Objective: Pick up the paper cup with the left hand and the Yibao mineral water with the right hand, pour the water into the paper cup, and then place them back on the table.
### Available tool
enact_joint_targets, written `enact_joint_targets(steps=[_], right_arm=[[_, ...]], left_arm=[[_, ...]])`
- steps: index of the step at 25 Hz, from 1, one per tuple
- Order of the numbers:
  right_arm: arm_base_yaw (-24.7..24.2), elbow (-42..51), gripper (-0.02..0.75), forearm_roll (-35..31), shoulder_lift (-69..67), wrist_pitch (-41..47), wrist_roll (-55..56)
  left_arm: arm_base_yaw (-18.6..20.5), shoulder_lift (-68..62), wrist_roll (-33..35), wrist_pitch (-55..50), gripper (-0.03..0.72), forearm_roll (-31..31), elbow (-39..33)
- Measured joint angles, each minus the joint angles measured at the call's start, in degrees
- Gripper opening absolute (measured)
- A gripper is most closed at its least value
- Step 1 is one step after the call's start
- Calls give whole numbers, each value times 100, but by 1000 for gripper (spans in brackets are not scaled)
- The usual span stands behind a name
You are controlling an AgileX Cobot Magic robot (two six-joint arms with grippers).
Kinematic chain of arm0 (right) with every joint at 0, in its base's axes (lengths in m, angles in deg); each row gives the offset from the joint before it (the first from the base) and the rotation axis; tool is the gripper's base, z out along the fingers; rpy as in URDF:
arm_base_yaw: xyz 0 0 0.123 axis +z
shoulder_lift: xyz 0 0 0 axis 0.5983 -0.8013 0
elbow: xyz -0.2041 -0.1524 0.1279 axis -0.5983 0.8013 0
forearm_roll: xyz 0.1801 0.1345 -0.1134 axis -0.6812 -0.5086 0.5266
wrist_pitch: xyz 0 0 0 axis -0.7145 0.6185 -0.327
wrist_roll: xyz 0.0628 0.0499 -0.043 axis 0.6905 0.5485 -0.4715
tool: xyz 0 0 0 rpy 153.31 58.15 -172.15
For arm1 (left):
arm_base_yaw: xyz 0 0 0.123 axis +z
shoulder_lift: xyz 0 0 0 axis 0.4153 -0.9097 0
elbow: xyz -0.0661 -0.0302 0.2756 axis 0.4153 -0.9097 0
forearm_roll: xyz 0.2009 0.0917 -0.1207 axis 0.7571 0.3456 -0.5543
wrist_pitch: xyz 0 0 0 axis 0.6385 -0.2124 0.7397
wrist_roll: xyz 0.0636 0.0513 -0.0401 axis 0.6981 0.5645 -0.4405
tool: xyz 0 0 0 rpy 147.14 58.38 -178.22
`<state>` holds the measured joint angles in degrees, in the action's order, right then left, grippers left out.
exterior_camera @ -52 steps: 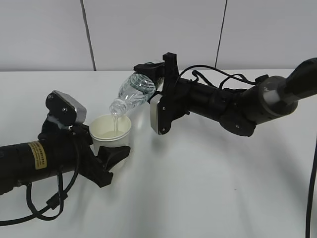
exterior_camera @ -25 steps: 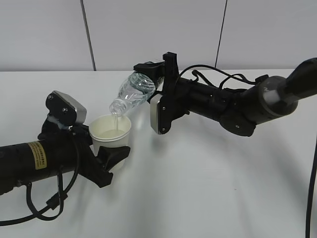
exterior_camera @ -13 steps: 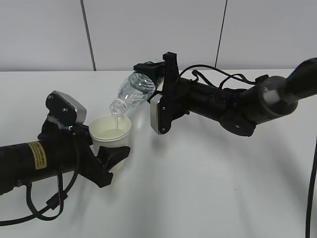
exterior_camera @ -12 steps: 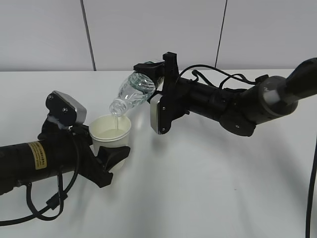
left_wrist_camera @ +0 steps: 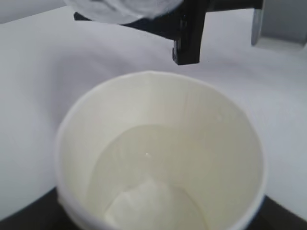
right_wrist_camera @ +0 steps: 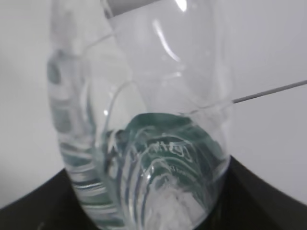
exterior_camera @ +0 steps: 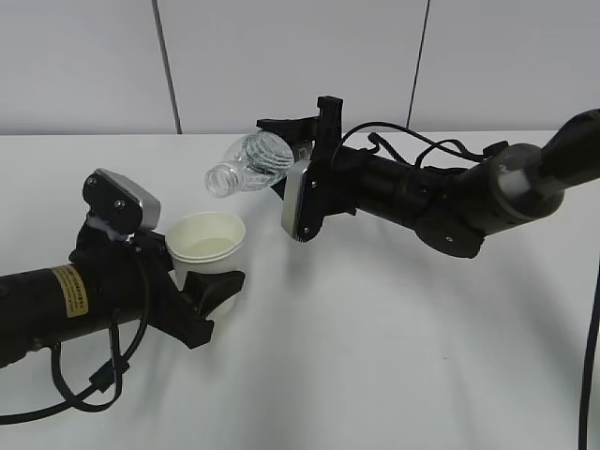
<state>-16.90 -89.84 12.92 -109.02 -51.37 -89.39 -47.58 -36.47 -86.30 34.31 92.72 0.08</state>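
The paper cup [exterior_camera: 206,246] is cream-white and upright, held in my left gripper [exterior_camera: 208,287], which is shut on it just above the white table [exterior_camera: 375,356]. In the left wrist view the cup [left_wrist_camera: 158,158] fills the frame with water inside. My right gripper [exterior_camera: 292,155] is shut on the Yibao mineral water bottle [exterior_camera: 246,164], which lies roughly level with its open neck pointing left, above and apart from the cup. No stream falls. In the right wrist view the bottle [right_wrist_camera: 144,124] shows its clear ribbed body and green label close up.
A grey wall with two dark vertical seams [exterior_camera: 165,66] stands behind the table. A black cable [exterior_camera: 591,375] hangs at the right edge. Cables [exterior_camera: 84,394] loop under the left arm.
My right gripper has raised and levelled the bottle, lifting its neck away from the cup; the stream of water has stopped. The left arm and cup have barely moved.
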Motion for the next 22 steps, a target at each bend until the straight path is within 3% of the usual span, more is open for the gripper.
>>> enact_joint_targets(steps=[9, 15, 22], right_arm=[[0, 0, 469, -117, 0, -9, 2278], [0, 0, 469, -718, 0, -9, 3843], [0, 0, 469, -779, 0, -9, 5054]], left_arm=[[0, 0, 265, 122, 435, -657, 0], [0, -5, 608, 393, 435, -1471, 0], [54, -310, 1056, 967, 435, -2430, 0]])
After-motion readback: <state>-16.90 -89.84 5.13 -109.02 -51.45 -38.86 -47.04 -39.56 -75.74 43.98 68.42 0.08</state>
